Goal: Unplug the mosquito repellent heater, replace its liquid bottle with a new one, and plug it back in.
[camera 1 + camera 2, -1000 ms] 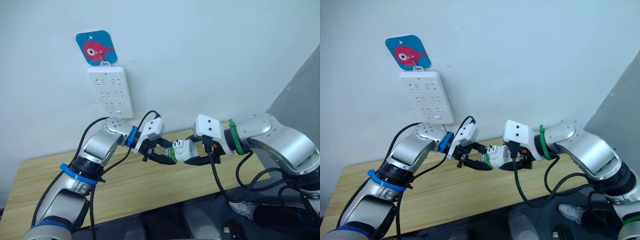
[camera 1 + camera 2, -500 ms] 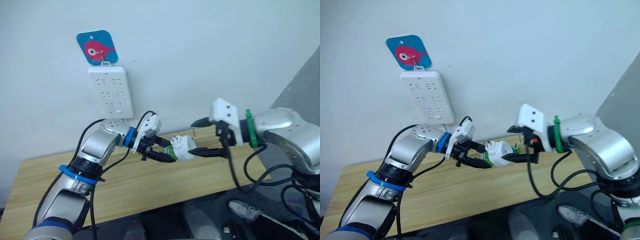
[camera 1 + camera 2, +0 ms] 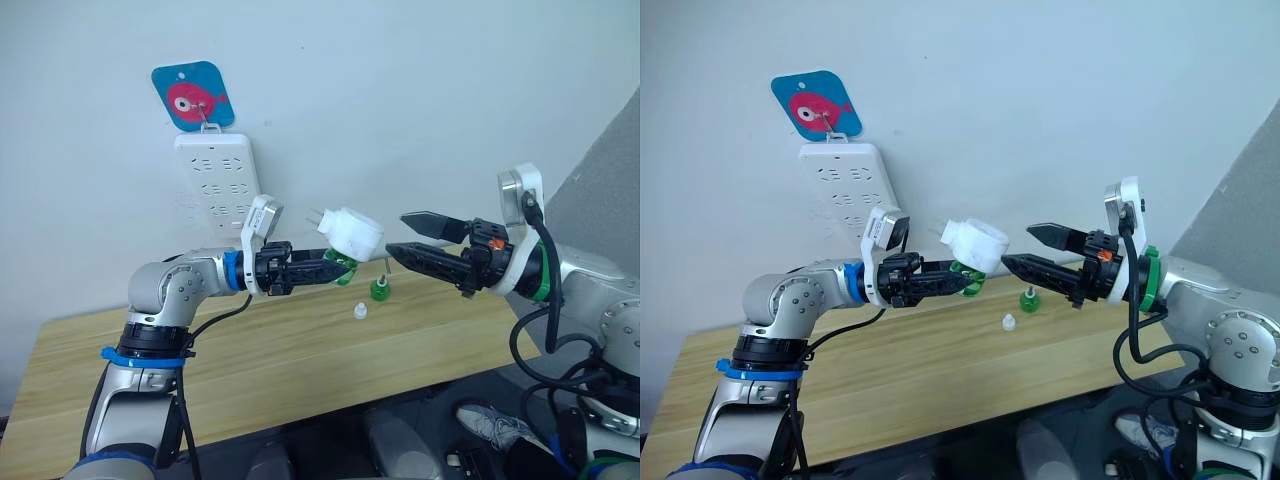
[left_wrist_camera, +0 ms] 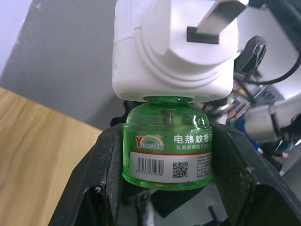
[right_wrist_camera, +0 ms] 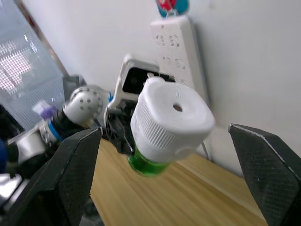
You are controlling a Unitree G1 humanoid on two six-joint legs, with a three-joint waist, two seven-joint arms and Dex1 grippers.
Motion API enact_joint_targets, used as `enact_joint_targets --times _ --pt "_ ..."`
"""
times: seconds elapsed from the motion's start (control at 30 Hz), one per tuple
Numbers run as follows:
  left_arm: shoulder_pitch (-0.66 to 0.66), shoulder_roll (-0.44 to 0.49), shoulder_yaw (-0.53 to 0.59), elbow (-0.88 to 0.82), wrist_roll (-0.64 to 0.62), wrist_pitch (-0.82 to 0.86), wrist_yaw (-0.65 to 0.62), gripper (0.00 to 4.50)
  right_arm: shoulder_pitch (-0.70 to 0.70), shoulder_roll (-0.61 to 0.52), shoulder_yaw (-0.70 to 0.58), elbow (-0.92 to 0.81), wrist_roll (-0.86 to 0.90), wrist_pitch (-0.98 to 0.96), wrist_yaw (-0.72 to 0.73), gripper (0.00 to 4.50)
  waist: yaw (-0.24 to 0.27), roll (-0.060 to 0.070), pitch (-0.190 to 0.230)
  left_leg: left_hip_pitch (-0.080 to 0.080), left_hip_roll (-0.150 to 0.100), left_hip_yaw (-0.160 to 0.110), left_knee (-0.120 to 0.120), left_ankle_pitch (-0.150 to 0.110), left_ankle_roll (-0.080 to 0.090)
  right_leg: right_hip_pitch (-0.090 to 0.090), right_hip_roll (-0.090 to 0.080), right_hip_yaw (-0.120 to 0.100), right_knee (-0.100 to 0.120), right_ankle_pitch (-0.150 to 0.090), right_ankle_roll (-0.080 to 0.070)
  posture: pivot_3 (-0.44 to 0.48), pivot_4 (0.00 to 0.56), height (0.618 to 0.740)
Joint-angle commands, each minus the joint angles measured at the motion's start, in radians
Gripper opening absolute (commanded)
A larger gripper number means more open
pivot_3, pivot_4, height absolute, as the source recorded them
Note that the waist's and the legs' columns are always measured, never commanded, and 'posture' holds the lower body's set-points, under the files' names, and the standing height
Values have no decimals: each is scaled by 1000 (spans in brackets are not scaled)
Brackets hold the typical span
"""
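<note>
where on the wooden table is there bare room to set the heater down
The light wooden table is bare along its whole left and front, below the left pincer. It is crowded only near the back right, around the small green bottle and tiny white cap.

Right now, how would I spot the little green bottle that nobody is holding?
Find the wooden table under the white power strip. Near its back edge, below the open right claw, stands the spare bottle, a tiny white cap beside it. The other green bottle sits in the left claw, attached to the white heater.
</note>
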Motion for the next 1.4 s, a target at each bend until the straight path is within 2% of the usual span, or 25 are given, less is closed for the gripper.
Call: enact_joint_targets --times 0.03,0.1,0.23,0.5,0.97,1.13,1.4 --pt "-29 -4 43 -49 -65 32 36 2252 -8 20 -3 16 69 -29 -84 4500 0 0 0 0 0 0 0 0 0 0 0 0 0 0 0 -283 95 736" --pt "-32 -6 53 -55 -91 48 57 2252 -9 37 8 31 91 -40 -130 4500 0 0 0 0 0 0 0 0 0 0 0 0 0 0 0 -281 93 736" --pt "-32 -15 78 -73 -153 93 93 2252 -9 89 30 85 245 -44 -210 4500 0 1 0 0 0 0 0 0 0 0 0 0 0 0 0 -278 91 736" --pt "-38 -12 94 -86 -239 154 133 2252 -29 88 86 148 412 -99 -263 4500 -1 1 -1 0 0 0 0 0 0 0 0 0 0 -1 1 -282 90 736" --pt "-39 -4 96 -88 -291 174 167 2252 -85 83 182 177 442 -170 -249 4500 0 1 -1 0 0 0 0 0 0 0 0 0 -1 -2 4 -271 81 736" --pt "-35 3 87 -93 -285 166 158 2252 -89 80 201 179 445 -172 -251 2967 1 1 -1 0 0 1 0 0 0 0 0 0 0 -2 4 -270 79 736" --pt "-34 6 81 -83 -267 156 165 2252 -95 67 213 171 464 -181 -252 2930 1 1 -1 0 0 0 0 0 0 0 0 1 -1 -2 4 -272 74 736"
